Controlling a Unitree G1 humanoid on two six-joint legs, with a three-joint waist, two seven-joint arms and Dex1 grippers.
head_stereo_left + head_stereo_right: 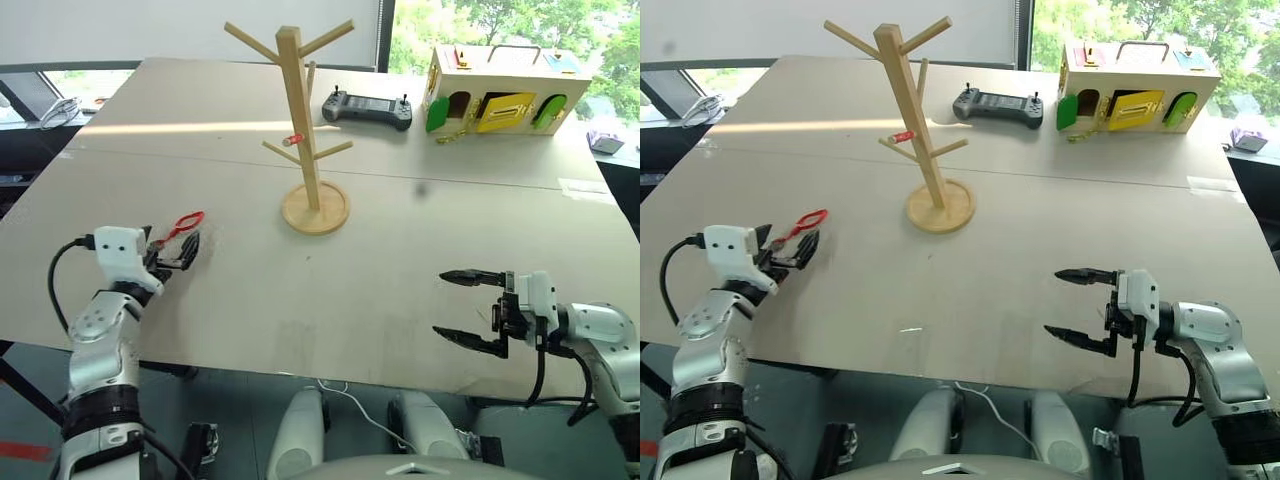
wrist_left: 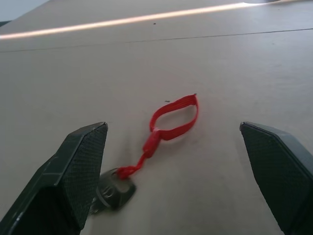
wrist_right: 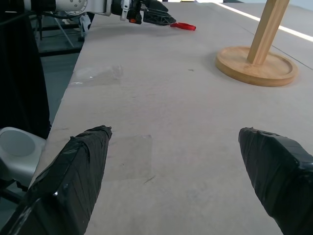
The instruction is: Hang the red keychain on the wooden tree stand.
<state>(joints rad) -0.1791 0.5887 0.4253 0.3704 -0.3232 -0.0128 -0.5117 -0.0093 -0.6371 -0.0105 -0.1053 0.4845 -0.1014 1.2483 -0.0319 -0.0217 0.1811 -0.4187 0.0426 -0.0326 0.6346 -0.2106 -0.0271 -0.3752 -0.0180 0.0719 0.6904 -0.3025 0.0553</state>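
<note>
The red keychain (image 2: 173, 117), a thin red loop with a small metal piece (image 2: 115, 189) on its end, lies flat on the table near the front left. My left gripper (image 1: 178, 252) hovers open just in front of it. In the left wrist view the loop lies between and a little past the two spread fingers (image 2: 80, 161), untouched. The wooden tree stand (image 1: 300, 120) stands upright on its round base (image 1: 316, 210) mid-table, well to the right of the keychain. My right gripper (image 1: 439, 302) is open at the front right, pointing left along the table, holding nothing.
A tiny red-and-silver stub (image 1: 293, 139) sits on a low peg of the stand. A black controller (image 1: 367, 108) and a wooden box with coloured doors (image 1: 505, 90) are at the far edge of the table. The table's front edge (image 1: 300, 365) runs just below both grippers.
</note>
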